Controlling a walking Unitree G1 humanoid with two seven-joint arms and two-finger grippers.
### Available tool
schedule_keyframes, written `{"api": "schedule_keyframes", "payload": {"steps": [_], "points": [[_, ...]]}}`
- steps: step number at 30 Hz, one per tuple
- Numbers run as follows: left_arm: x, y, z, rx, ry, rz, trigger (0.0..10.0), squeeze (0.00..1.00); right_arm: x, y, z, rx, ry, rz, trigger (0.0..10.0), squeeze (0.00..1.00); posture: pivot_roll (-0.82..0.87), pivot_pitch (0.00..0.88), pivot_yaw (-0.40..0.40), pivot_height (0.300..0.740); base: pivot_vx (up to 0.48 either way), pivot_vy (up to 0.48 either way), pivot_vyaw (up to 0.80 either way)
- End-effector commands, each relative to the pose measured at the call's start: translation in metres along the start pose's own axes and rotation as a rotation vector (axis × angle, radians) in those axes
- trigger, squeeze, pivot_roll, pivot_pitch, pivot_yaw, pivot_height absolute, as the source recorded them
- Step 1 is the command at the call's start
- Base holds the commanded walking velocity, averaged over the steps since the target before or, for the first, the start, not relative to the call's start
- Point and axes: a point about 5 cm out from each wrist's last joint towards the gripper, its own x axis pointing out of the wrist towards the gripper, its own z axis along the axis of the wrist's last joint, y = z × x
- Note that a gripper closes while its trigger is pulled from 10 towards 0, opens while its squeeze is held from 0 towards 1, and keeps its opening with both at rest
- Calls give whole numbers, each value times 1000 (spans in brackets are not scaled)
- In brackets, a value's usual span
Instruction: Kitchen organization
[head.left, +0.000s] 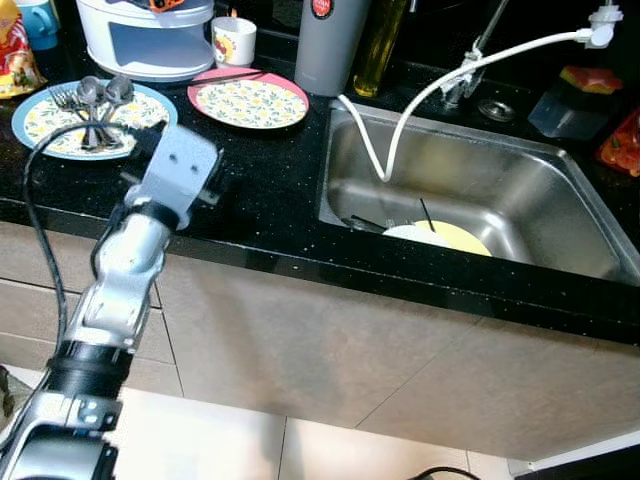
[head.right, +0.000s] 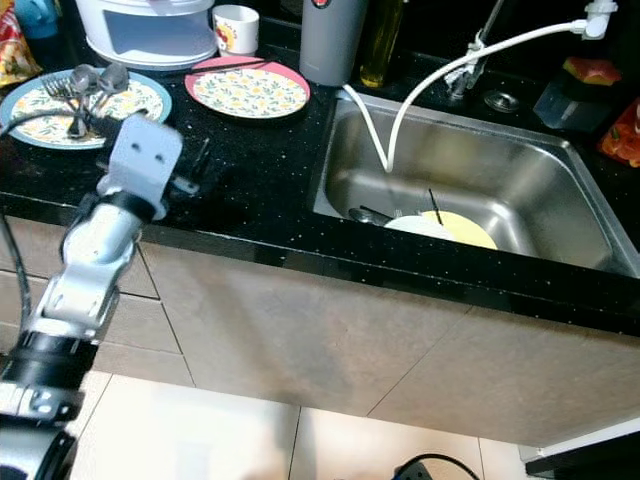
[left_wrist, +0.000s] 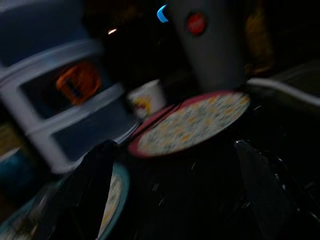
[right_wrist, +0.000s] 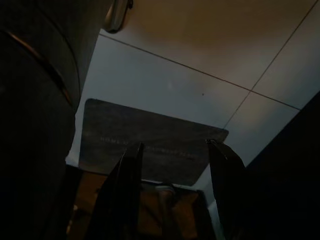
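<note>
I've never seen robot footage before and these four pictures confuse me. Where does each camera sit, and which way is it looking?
Left eye: on the head, looking down at the black counter and sink; the left arm shows.
Right eye: beside it, same scene.
Left wrist: along the left pincer, fingers apart, toward the red-rimmed plate.
Right wrist: along the right pincer, hanging over floor tiles.
Both eyes and the left wrist share that plate and the mug.

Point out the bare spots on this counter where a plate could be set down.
The widest bare patch is the black counter between the left gripper and the sink, in front of the pink-rimmed plate. The back left is crowded: blue-rimmed plate with cutlery, white appliance, mug, grey canister. The sink already holds a yellow plate.
</note>
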Motion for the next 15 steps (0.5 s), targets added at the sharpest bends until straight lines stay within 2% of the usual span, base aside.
{"api": "schedule_keyframes", "payload": {"steps": [1,4,10,15], "points": [[4,-8,7,-3,-23,-60,10000,0,0,-2,-5,31,13,-6,10000,0,183,43,-89,740,0,0,0],[10,-8,14,-5,-52,-108,10000,0,0,-2,-6,43,12,-3,10000,0,178,41,-84,740,0,0,0],[13,-6,19,-10,-72,-134,10000,0,0,-2,-6,52,10,-3,10000,0,169,39,-65,740,0,0,0],[18,-7,26,-11,-95,-159,10000,0,0,-2,-6,72,6,-4,10000,0,157,41,-61,740,352,0,0]]}}
